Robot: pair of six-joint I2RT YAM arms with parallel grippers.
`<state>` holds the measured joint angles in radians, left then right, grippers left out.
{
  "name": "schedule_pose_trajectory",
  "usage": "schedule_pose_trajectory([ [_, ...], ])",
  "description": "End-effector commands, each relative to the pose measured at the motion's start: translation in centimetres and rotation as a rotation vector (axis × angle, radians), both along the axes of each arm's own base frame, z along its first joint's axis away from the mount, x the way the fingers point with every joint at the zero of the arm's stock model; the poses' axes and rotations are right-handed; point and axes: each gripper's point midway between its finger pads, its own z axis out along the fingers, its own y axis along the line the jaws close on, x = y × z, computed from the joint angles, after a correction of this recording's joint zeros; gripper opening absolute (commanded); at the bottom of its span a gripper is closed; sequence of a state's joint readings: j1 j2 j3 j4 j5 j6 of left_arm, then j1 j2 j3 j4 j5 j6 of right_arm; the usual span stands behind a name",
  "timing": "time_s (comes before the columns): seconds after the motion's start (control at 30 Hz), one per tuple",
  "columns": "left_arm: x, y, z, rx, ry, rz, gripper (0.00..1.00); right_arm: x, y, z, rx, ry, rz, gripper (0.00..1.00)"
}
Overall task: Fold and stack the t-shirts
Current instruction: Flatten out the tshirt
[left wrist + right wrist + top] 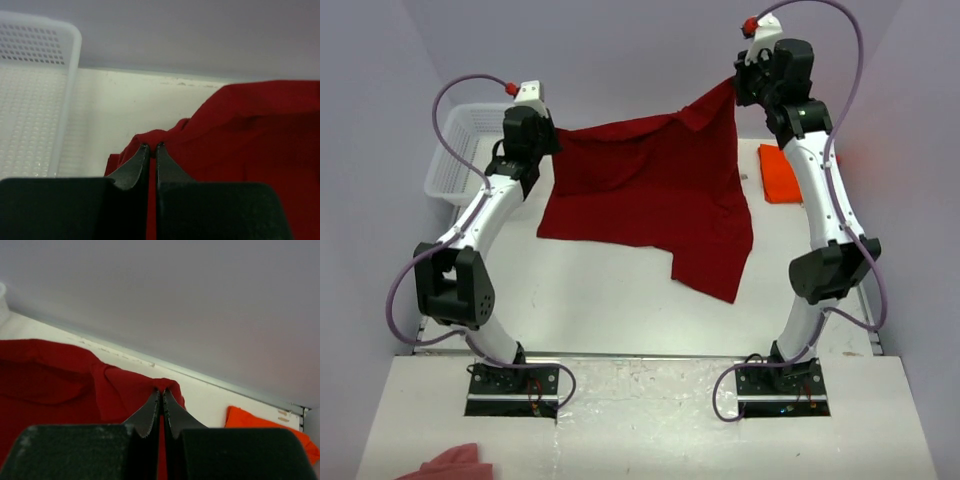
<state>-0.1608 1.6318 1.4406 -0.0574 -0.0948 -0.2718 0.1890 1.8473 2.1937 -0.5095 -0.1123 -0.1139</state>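
Pinched shut, my left gripper [153, 146] and right gripper [162, 391] hold the crimson shirt [650, 190] stretched 9-to-3 between them. At its 3 o'clock lies the orange shirt [782, 172], nearest my right arm.

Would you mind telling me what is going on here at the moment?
Both arms hold the red shirt up by its top edge, spread out between them. The left gripper is shut on one end of that edge and the right gripper on the other, which is held higher. The rest of the shirt hangs over the table, not yet folded. The orange shirt lies folded on the table by the right arm.
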Motion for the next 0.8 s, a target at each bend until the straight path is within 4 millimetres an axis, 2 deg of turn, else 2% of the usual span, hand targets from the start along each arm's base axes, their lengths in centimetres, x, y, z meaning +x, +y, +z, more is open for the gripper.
schedule_pose_trajectory([
  [0.0, 1.6, -0.1, 1.0, -0.013, -0.078, -0.011, 0.00, 0.7, -0.7, 2.4, -0.018, -0.077, -0.034, 0.00],
  [0.07, 1.4, -0.3, 1.3, -0.019, -0.088, -0.024, 0.00, 0.6, -0.9, 2.6, -0.024, -0.083, -0.041, 0.00],
  [0.17, 0.5, -0.6, 4.5, -0.030, -0.139, -0.044, 0.00, -1.0, -1.3, 4.8, -0.005, -0.117, -0.048, 0.00],
  [0.2, -0.3, -0.7, 7.0, -0.038, -0.186, -0.059, 0.00, -2.5, -1.3, 6.7, 0.006, -0.151, -0.040, 0.00],
  [0.27, -1.4, -0.7, 9.7, -0.046, -0.222, -0.072, 0.00, -4.7, -1.3, 8.8, 0.030, -0.179, -0.034, 0.00],
  [0.3, -3.1, -0.9, 12.5, -0.059, -0.264, -0.094, 0.00, -6.0, -1.2, 9.9, 0.038, -0.199, -0.027, 0.00],
  [0.33, -4.1, -1.1, 13.9, -0.064, -0.286, -0.114, 0.00, -9.1, -1.2, 12.6, 0.051, -0.252, -0.015, 0.00],
  [0.37, -5.2, -1.3, 15.1, -0.070, -0.299, -0.128, 0.00, -10.7, -1.2, 13.6, 0.056, -0.274, -0.010, 0.00],
  [0.4, -7.4, -1.3, 18.4, -0.078, -0.362, -0.150, 0.00, -12.3, -1.2, 14.8, 0.058, -0.302, -0.007, 0.00],
  [0.43, -8.5, -1.3, 19.4, -0.078, -0.376, -0.161, 0.00, -16.0, -1.5, 17.3, 0.074, -0.364, -0.007, 0.00],
  [0.47, -9.7, -1.3, 20.2, -0.076, -0.381, -0.171, 0.00, -17.7, -1.6, 18.2, 0.083, -0.385, 0.000, 0.00],
  [0.5, -12.0, -1.1, 22.2, -0.078, -0.428, -0.181, 0.00, -19.4, -1.6, 19.1, 0.091, -0.406, 0.014, 0.00],
  [0.53, -13.2, -0.9, 22.9, -0.076, -0.445, -0.184, 0.00, -22.7, -1.6, 20.4, 0.102, -0.440, 0.036, 0.00],
  [0.57, -15.4, -0.6, 24.2, -0.070, -0.472, -0.186, 0.00, -24.3, -1.5, 21.1, 0.109, -0.463, 0.050, 0.00],
  [0.6, -16.6, -0.5, 24.8, -0.066, -0.486, -0.192, 0.00, -25.8, -1.6, 21.9, 0.118, -0.486, 0.059, 0.00],
  [0.63, -18.7, -0.1, 25.9, -0.059, -0.515, -0.189, 0.00, -28.8, -1.6, 23.2, 0.144, -0.527, 0.105, 0.00],
  [0.67, -19.5, 0.0, 26.2, -0.059, -0.520, -0.189, 0.00, -30.1, -2.0, 23.8, 0.162, -0.543, 0.112, 0.00],
  [0.73, -21.6, 0.5, 28.0, -0.048, -0.564, -0.184, 0.00, -32.9, -2.3, 24.9, 0.197, -0.582, 0.157, 0.00],
  [0.77, -22.5, 0.7, 28.5, -0.043, -0.567, -0.179, 0.00, -35.0, -3.1, 25.9, 0.216, -0.624, 0.165, 0.00],
])
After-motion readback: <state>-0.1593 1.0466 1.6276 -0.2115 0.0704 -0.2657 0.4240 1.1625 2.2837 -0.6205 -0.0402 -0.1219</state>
